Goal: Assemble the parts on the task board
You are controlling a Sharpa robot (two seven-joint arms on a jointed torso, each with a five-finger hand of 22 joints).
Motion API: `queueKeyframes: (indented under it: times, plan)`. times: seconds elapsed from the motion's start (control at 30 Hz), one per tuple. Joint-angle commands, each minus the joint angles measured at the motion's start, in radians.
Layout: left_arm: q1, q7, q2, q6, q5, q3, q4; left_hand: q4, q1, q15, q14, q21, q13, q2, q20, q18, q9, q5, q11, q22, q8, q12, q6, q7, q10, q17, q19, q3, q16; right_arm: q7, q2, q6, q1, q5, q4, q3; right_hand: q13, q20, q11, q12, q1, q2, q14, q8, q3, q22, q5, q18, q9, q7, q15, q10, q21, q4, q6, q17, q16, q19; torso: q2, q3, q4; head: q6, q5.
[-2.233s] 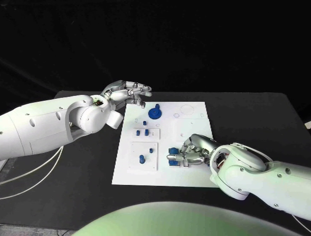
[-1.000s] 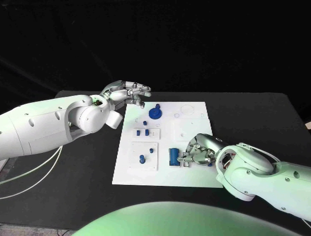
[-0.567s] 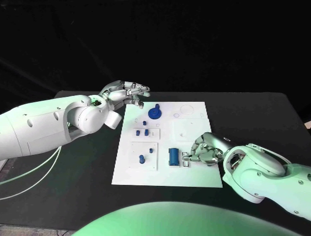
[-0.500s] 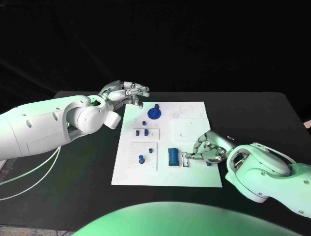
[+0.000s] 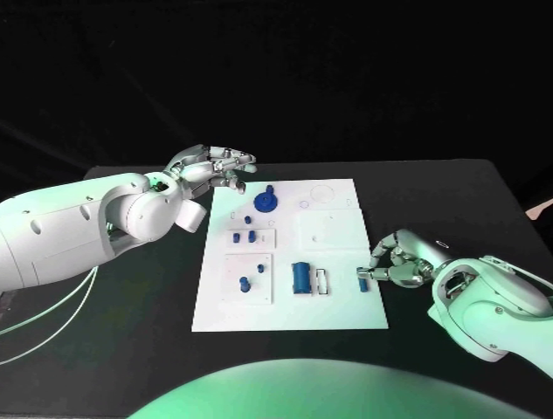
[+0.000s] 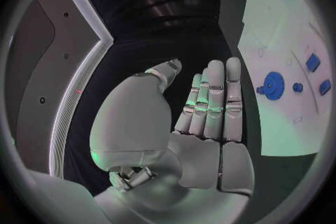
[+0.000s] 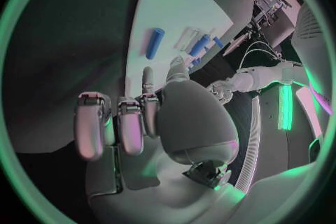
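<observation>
The white task board (image 5: 333, 229) lies in the middle of the black table. A blue cylinder (image 5: 301, 277) lies flat on its near half, also seen in the right wrist view (image 7: 154, 43). A round blue part (image 5: 267, 202) stands at the far end, seen too in the left wrist view (image 6: 271, 84). My right hand (image 5: 397, 264) sits at the board's right edge with fingers curled in and nothing visible in them; a small blue piece (image 5: 362, 283) lies by its fingertips. My left hand (image 5: 210, 165) hovers off the board's far left corner, empty, fingers straight (image 6: 210, 103).
Small blue blocks (image 5: 245, 234) and short blue pegs (image 5: 245, 283) stand on the board's left half. A pale strip (image 5: 323, 281) lies beside the cylinder. Bare black table surrounds the board on all sides.
My right hand moved away from the blue cylinder, rightward to the board's edge. The cylinder stays flat on the board. My left hand holds its place; the camera shifted slightly.
</observation>
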Motion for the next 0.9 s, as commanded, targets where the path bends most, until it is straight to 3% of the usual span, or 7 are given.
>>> queueKeyframes:
  times: [0.03, 0.4, 0.67, 0.7, 0.73, 0.77, 0.9]
  plan:
    - [0.000, 0.014, 0.003, 0.021, -0.001, 0.001, 0.002, 0.001, 0.000, -0.001, -0.006, -0.004, 0.001, 0.008, 0.001, 0.009, -0.002, -0.002, 0.003, -0.002, 0.007, 0.004, -0.010, 0.000, -0.007, -0.002, 0.007, -0.008, -0.006, -0.014, 0.000, 0.022, -0.014, -0.058, -0.004, 0.000, 0.098, 0.004, 0.005, -0.007, 0.018, 0.005, 0.102, -0.007, -0.005, 0.224, 0.000, -0.016, -0.002, 0.001, 0.009, 0.003, -0.004, 0.000, -0.002, 0.255, 0.003, 0.048, 0.001, 0.0003, 0.0036, 0.000, -0.004]
    - [0.000, 0.014, 0.001, 0.022, 0.001, 0.001, 0.002, 0.001, 0.000, -0.001, -0.007, -0.005, 0.001, 0.008, 0.001, 0.009, -0.002, -0.002, 0.003, -0.002, 0.007, 0.004, -0.010, 0.000, -0.007, -0.002, 0.007, -0.008, -0.006, -0.029, 0.023, 0.052, -0.044, -0.085, -0.030, 0.000, 0.105, 0.005, 0.004, 0.000, 0.029, 0.006, 0.104, -0.006, -0.014, 0.226, 0.007, -0.017, -0.004, -0.001, 0.009, 0.009, 0.004, 0.000, 0.009, 0.262, 0.006, 0.052, 0.001, -0.0011, 0.0042, 0.000, -0.002]
    - [0.000, 0.013, -0.001, 0.022, 0.001, 0.001, 0.002, 0.001, 0.000, -0.001, -0.007, -0.005, 0.001, 0.008, 0.001, 0.009, -0.002, -0.002, 0.003, -0.002, 0.007, 0.004, -0.010, 0.000, -0.007, -0.002, 0.007, -0.008, -0.006, -0.033, 0.055, 0.062, -0.052, -0.092, -0.058, 0.000, 0.107, 0.000, -0.003, 0.001, 0.131, 0.038, 0.104, -0.023, -0.024, 0.227, 0.039, -0.018, -0.020, -0.009, 0.003, 0.010, 0.006, -0.009, 0.025, 0.263, 0.006, 0.053, 0.002, -0.0013, 0.0033, 0.000, 0.002]
    - [0.000, 0.013, -0.001, 0.021, 0.001, 0.001, 0.002, 0.001, 0.000, -0.001, -0.007, -0.005, 0.001, 0.008, 0.001, 0.009, -0.002, -0.002, 0.003, -0.002, 0.007, 0.004, -0.010, 0.000, -0.007, -0.002, 0.007, -0.008, -0.006, -0.034, 0.057, 0.065, -0.053, -0.093, -0.061, 0.000, 0.108, 0.000, -0.004, 0.001, 0.147, 0.043, 0.104, -0.025, -0.023, 0.227, 0.029, -0.018, -0.022, -0.009, 0.002, 0.011, 0.006, -0.010, 0.027, 0.263, 0.006, 0.052, 0.002, -0.0014, 0.0034, 0.000, 0.002]
    - [0.000, 0.013, -0.001, 0.021, 0.001, 0.001, 0.002, 0.002, 0.001, -0.001, -0.007, -0.006, 0.001, 0.009, 0.001, 0.009, -0.002, -0.001, 0.003, -0.002, 0.007, 0.004, -0.012, 0.000, -0.008, -0.002, 0.007, -0.010, -0.006, -0.035, 0.060, 0.070, -0.054, -0.094, -0.064, 0.000, 0.109, -0.002, -0.005, 0.001, 0.177, 0.054, 0.104, -0.031, -0.016, 0.227, -0.020, -0.018, -0.027, -0.010, 0.001, 0.011, 0.007, -0.009, 0.031, 0.263, 0.006, 0.053, 0.002, -0.0012, 0.0029, 0.000, 0.003]
    - [0.000, 0.013, -0.001, 0.021, 0.001, 0.001, 0.002, 0.002, 0.001, -0.001, -0.007, -0.006, 0.001, 0.009, 0.001, 0.009, -0.002, -0.001, 0.003, -0.002, 0.007, 0.004, -0.012, 0.000, -0.008, -0.002, 0.007, -0.010, -0.006, -0.036, 0.064, 0.074, -0.055, -0.095, -0.067, 0.000, 0.109, -0.002, -0.005, 0.001, 0.192, 0.055, 0.104, -0.033, -0.011, 0.227, -0.040, -0.018, -0.029, -0.011, 0.001, 0.011, 0.007, -0.010, 0.033, 0.263, 0.006, 0.053, 0.002, -0.0012, 0.0028, 0.000, 0.004]
    - [0.000, 0.012, -0.002, 0.022, 0.001, 0.001, 0.003, 0.002, 0.001, -0.001, -0.007, -0.006, 0.001, 0.009, 0.001, 0.009, -0.002, -0.001, 0.003, -0.002, 0.007, 0.004, -0.012, 0.000, -0.008, -0.002, 0.007, -0.010, -0.006, -0.040, 0.073, 0.086, -0.058, -0.100, -0.078, -0.001, 0.110, -0.004, -0.008, 0.001, 0.244, 0.057, 0.104, -0.042, 0.009, 0.227, -0.024, -0.018, -0.037, -0.013, -0.001, 0.010, 0.008, -0.015, 0.038, 0.263, 0.006, 0.053, 0.002, -0.0009, 0.0029, 0.000, 0.003]
